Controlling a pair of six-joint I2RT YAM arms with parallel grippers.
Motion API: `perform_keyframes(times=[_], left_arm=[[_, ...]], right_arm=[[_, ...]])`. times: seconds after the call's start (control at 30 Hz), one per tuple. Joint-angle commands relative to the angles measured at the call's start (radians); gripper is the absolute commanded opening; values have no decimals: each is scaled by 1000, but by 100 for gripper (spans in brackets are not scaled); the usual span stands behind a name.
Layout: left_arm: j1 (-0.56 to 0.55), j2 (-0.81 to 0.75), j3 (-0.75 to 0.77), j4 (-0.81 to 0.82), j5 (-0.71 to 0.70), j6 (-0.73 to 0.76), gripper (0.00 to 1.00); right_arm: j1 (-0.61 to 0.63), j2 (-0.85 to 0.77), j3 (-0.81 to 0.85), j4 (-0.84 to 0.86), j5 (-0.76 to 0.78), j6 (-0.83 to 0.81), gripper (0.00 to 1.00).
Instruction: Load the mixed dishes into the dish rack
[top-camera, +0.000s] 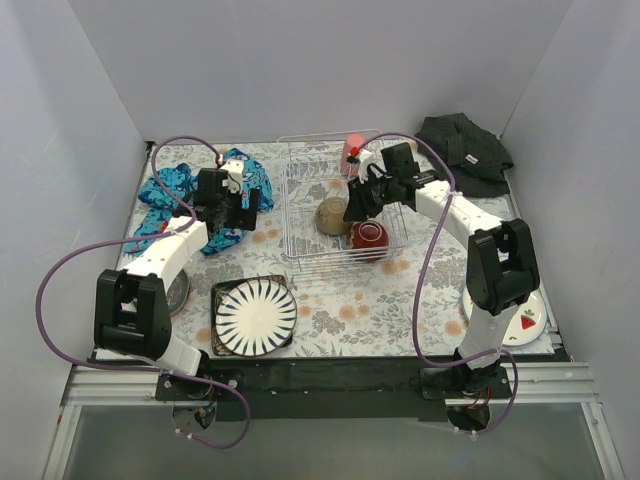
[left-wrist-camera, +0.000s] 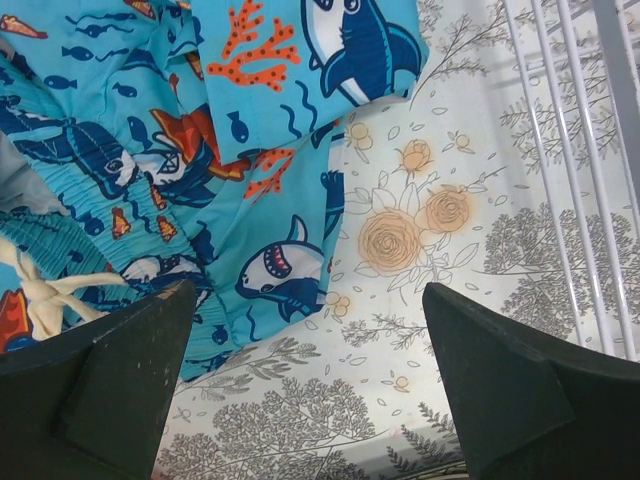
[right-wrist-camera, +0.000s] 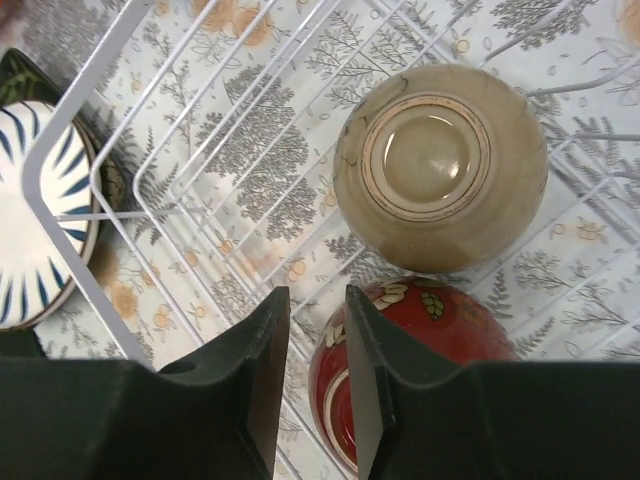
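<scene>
The white wire dish rack (top-camera: 300, 250) stands mid-table. In it the cream bowl (top-camera: 333, 216) lies upside down and the dark red bowl (top-camera: 369, 237) lies tilted beside it. My right gripper (top-camera: 357, 207) hovers over the rack. In the right wrist view its jaws (right-wrist-camera: 317, 295) stand a narrow gap apart, empty, above the red bowl's (right-wrist-camera: 420, 330) rim, with the cream bowl (right-wrist-camera: 440, 165) beyond. My left gripper (top-camera: 247, 205) is wide open and empty (left-wrist-camera: 308, 290) over the tablecloth, at the edge of the blue cloth (left-wrist-camera: 180, 150). The pink cup (top-camera: 354, 147) stands at the rack's far edge.
The black-striped plate (top-camera: 256, 315) sits on the dark square plate (top-camera: 219, 292) at front left. The dark grey round dish lies partly under the left arm. The watermelon plate (top-camera: 527, 322) is at front right. A dark cloth (top-camera: 465, 145) lies at back right. White walls enclose the table.
</scene>
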Motion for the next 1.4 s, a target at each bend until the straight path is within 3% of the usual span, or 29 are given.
perform_keyframes(times=[0.0,0.13,0.2,0.3,0.47,0.73,1.03,1.37], left_arm=[[5,-53,-18,51,37,-29,98],[3,-77,-23,51,40,-41,98],[5,-103,-24,44,41,-41,98],[3,-132,-26,22,28,-40,98],[3,-172,-33,-4,0,-15,98],[14,-192,-58,-9,-8,-15,98],[24,-222,-99,4,7,-5,98],[28,-246,-121,-25,6,37,98]], right_arm=[[7,-43,104,-109,107,-128,32],[24,2,168,-86,232,-134,22],[39,29,206,-48,317,-154,10],[46,101,276,-43,411,-189,1],[46,201,366,-43,468,-258,1],[47,246,329,-42,476,-291,1],[101,201,228,-77,370,-327,1],[199,105,109,-88,390,-350,1]])
